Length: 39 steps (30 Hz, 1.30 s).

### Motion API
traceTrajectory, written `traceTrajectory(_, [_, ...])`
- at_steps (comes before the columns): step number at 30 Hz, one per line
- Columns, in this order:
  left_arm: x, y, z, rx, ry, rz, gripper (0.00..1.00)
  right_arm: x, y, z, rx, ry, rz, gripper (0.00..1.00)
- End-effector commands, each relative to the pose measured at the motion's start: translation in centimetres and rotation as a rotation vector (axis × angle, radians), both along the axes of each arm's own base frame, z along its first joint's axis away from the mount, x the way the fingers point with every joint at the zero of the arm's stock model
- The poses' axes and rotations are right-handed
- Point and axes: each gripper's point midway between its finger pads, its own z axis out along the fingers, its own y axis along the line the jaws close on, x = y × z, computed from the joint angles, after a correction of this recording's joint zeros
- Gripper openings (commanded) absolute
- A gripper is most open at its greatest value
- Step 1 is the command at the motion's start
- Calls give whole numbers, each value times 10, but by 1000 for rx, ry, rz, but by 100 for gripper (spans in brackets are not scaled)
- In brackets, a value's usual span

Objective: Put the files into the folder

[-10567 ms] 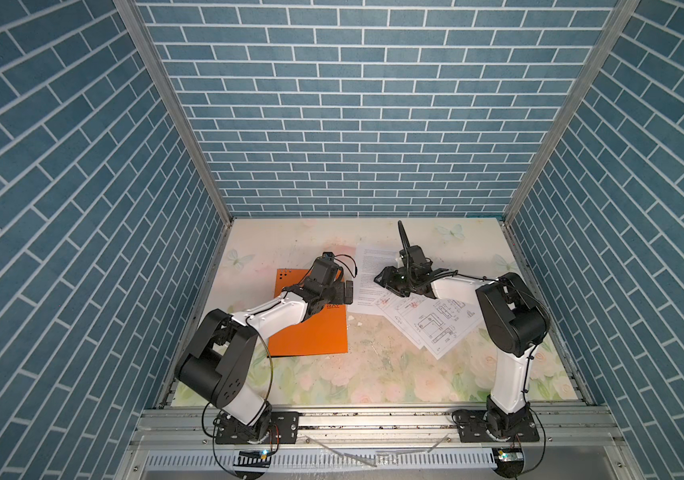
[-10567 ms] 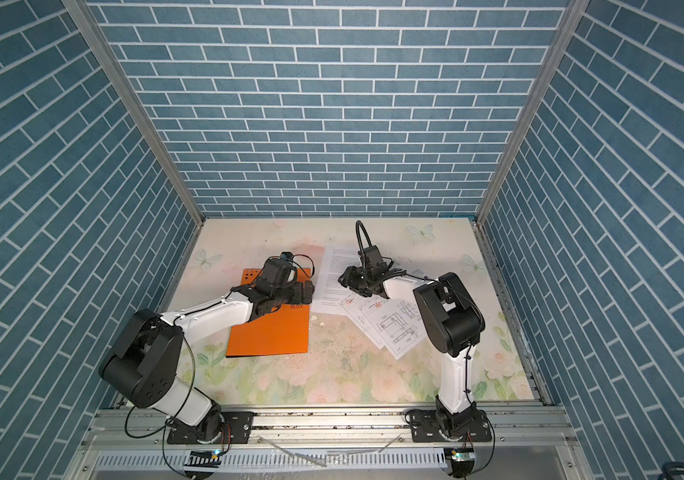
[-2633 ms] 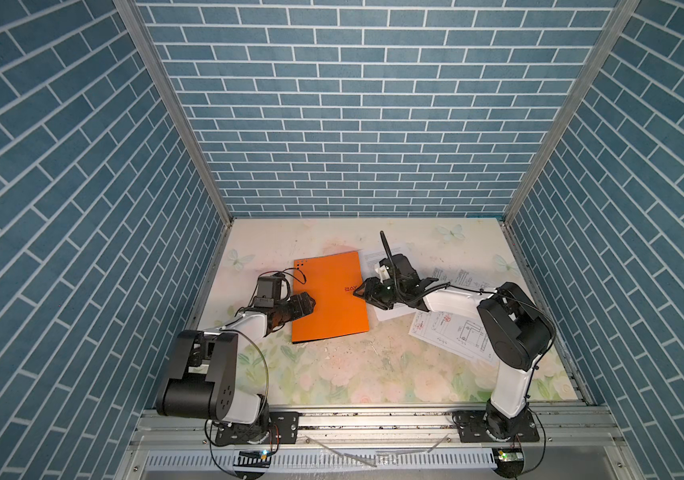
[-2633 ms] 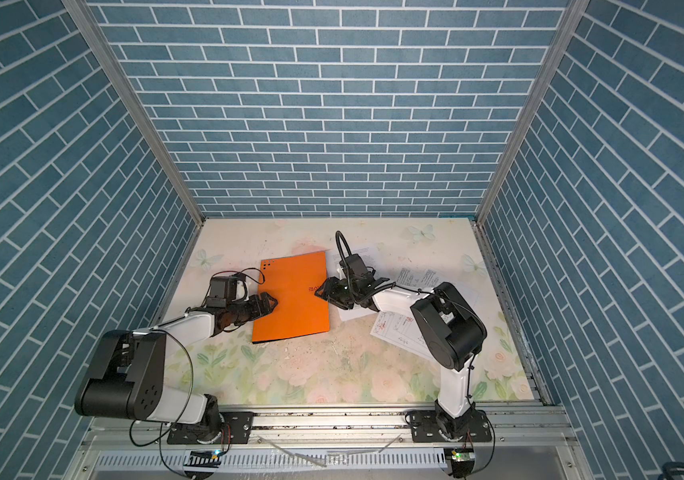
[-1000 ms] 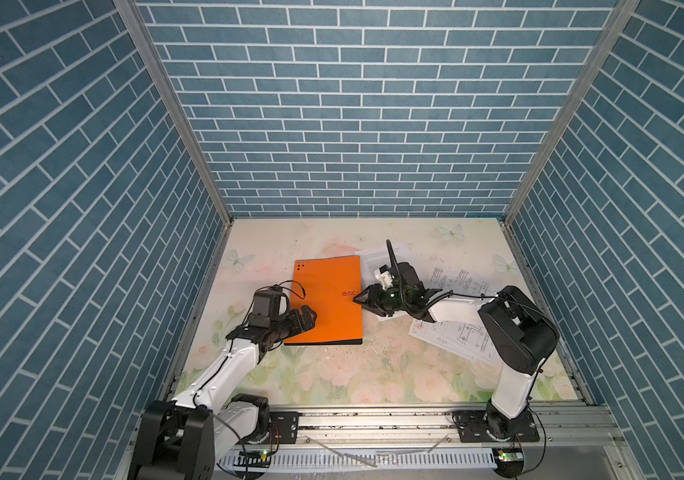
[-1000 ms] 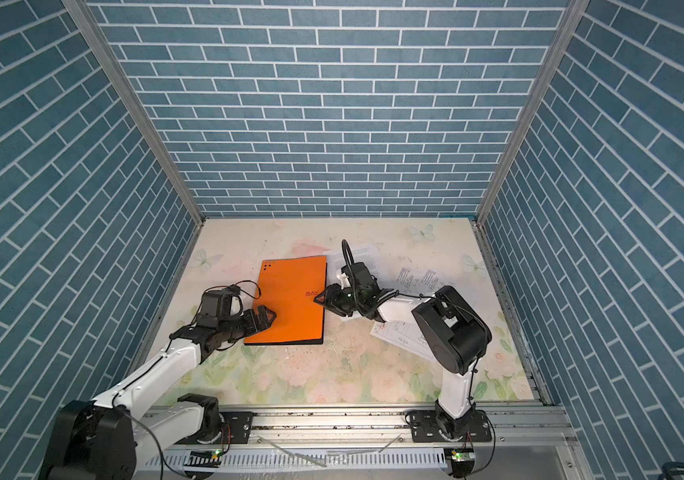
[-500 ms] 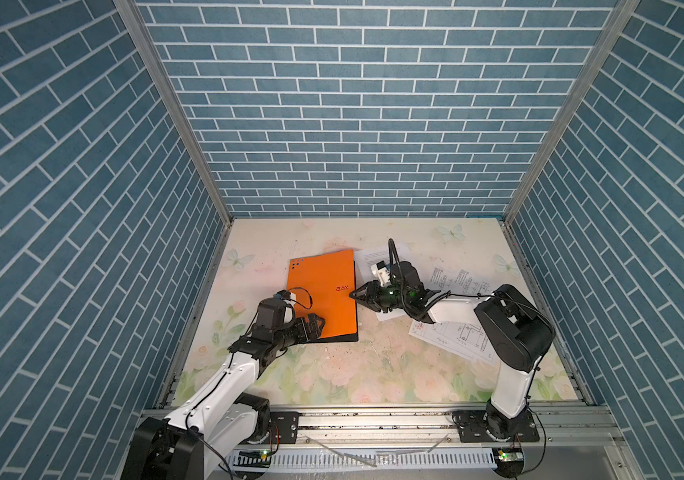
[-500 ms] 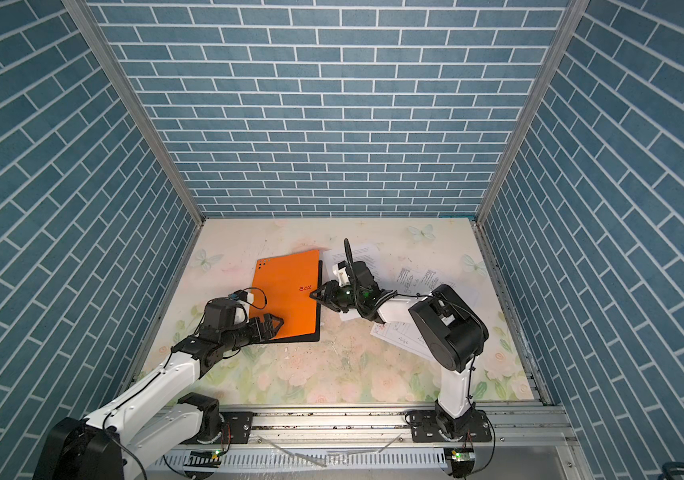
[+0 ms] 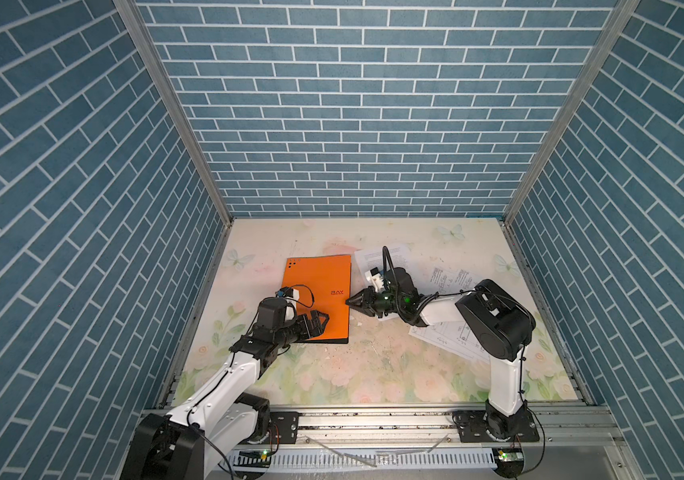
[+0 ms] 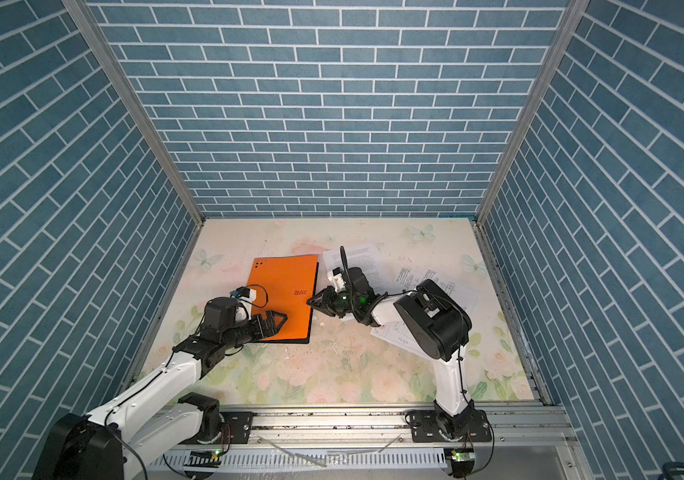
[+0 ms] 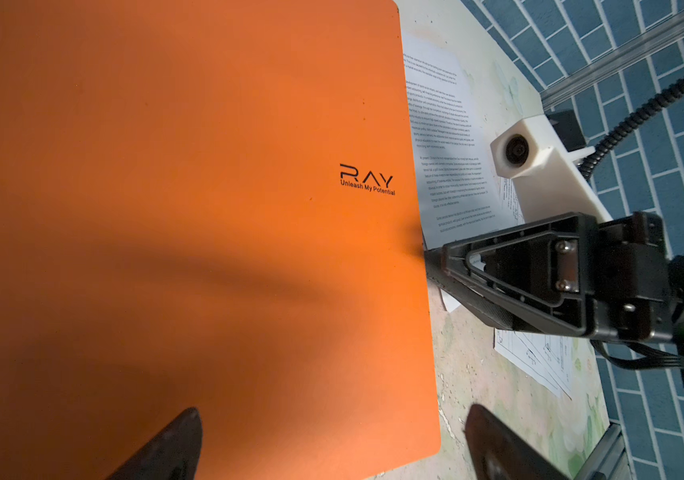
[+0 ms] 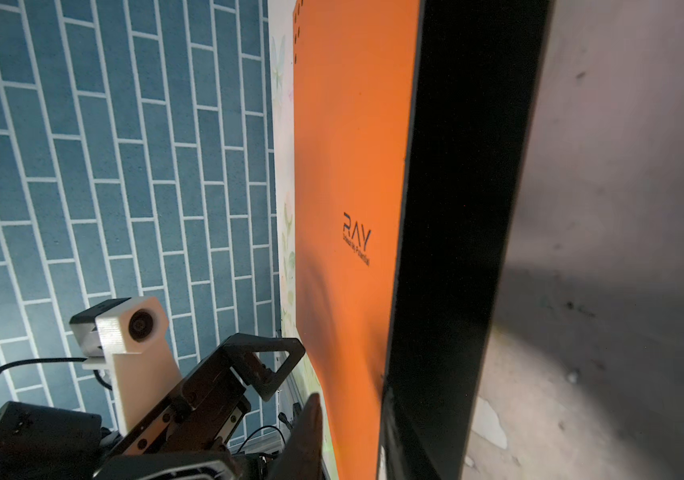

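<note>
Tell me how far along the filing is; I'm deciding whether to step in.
Done: nothing yet. The folder lies only partly open and the files lie loose on the table beside it. In hand: the right gripper has its fingers at the folder's open edge, apparently to lift the cover; the left gripper hovers open over its near edge. Left: open it fully and move every sheet inside.

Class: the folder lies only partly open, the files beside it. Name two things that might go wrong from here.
The right tool meets only the thin edge of the folder, so the cover may slip free or the whole folder slide. The right arm crosses over the files, so moving it may drag or crease them.
</note>
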Motion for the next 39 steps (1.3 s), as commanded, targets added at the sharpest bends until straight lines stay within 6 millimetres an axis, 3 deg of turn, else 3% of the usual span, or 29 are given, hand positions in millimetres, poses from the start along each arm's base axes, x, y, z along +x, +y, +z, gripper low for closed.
traceTrajectory(1, [-3,-3,-2,-5,5,-13,100,4,15,26,84,-42,18,23])
traceTrajectory(12, [-26,15,7,53,53,55,100,7,15,28,86,-47,6,22])
traceTrajectory(24, [-60,17,-12,-113,171,209,100,11,14,33,84,-68,-14,22])
traceTrajectory(35, [-53,8,-27,-251,180,313,98,12,14,36,68,-78,-15,21])
traceTrajectory(39, [-47,2,-35,-265,193,316,92,13,14,37,66,-80,-16,21])
